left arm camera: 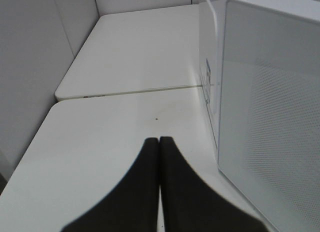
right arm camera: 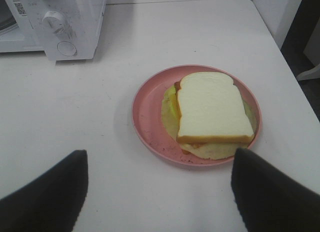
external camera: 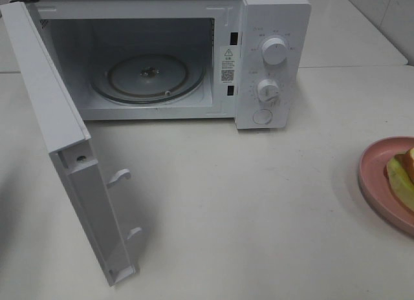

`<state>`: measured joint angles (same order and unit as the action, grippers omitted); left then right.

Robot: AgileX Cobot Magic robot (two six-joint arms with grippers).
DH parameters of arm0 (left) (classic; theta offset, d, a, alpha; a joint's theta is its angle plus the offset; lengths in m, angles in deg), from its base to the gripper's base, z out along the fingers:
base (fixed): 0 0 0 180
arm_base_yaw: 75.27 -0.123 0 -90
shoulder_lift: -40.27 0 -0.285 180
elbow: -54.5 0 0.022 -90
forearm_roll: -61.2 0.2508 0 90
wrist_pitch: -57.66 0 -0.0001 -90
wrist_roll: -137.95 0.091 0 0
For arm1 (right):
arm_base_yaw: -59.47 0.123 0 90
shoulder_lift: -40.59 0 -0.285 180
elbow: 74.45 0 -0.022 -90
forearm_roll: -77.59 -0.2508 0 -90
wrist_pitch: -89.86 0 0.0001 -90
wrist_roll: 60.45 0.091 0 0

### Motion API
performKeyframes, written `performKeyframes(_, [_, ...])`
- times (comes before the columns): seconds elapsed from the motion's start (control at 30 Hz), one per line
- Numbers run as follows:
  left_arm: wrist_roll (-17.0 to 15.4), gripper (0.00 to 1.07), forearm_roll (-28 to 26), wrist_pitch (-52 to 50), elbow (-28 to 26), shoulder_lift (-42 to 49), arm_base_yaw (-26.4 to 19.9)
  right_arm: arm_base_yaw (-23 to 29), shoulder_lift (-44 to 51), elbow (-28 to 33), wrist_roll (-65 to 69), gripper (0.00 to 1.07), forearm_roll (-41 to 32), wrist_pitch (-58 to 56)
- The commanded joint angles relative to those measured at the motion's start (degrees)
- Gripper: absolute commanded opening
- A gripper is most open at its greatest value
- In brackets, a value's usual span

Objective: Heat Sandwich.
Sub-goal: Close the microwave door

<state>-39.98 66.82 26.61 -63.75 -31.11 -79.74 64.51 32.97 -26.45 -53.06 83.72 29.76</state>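
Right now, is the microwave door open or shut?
Open. The door is swung out wide to the left, leaving the microwave cavity and its empty glass turntable in full view.

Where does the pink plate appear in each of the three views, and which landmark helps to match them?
Exterior high: the pink plate sits at the right edge, partly cut off, on the table to the right of the microwave.
Left wrist: not in it; only the microwave's side wall and the table show.
Right wrist: whole, near the middle, carrying the sandwich, beyond the open right pincer.
Shared landmark: the white microwave, whose dials show in the exterior and right wrist views.
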Motion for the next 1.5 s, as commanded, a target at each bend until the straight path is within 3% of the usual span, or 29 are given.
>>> performKeyframes(0.03, [-4.07,0.00,2.98,-6.76,0.06,-3.84,0.29,-0.46,1.60,0.06,-0.06,0.76,0.17,0.52])
performKeyframes(0.1, [-6.53,0.00,4.93,-9.51,-0.17,-7.05,0.29,-0.46,1.60,0.06,-0.06,0.76,0.17,0.52])
performKeyframes(0.33, [-9.63,0.00,10.94,-13.24,-2.98,-12.61,0.29,-0.46,1.60,0.06,-0.06,0.76,0.17,0.52])
performKeyframes(0.43, [-13.18,0.00,15.76,-16.27,-4.35,-16.27,0.29,-0.46,1.60,0.06,-0.06,0.76,0.17,0.52])
performKeyframes(0.6, [-14.61,0.00,19.54,-20.97,-4.81,-19.77,0.29,-0.46,1.60,0.06,-0.06,0.76,0.17,0.52])
performKeyframes(0.83, [-13.92,0.00,18.68,-22.46,-4.87,-22.23,3.15,-0.46,1.60,0.06,-0.06,0.76,0.17,0.52])
performKeyframes(0.97, [-10.20,0.00,15.13,-22.80,-4.87,-24.24,7.96,-0.46,1.60,0.06,-0.06,0.76,0.17,0.52])
performKeyframes(1.5, [-10.08,0.00,9.22,-22.57,-9.57,-28.99,16.56,-0.46,1.60,0.06,-0.06,0.76,0.17,0.52])
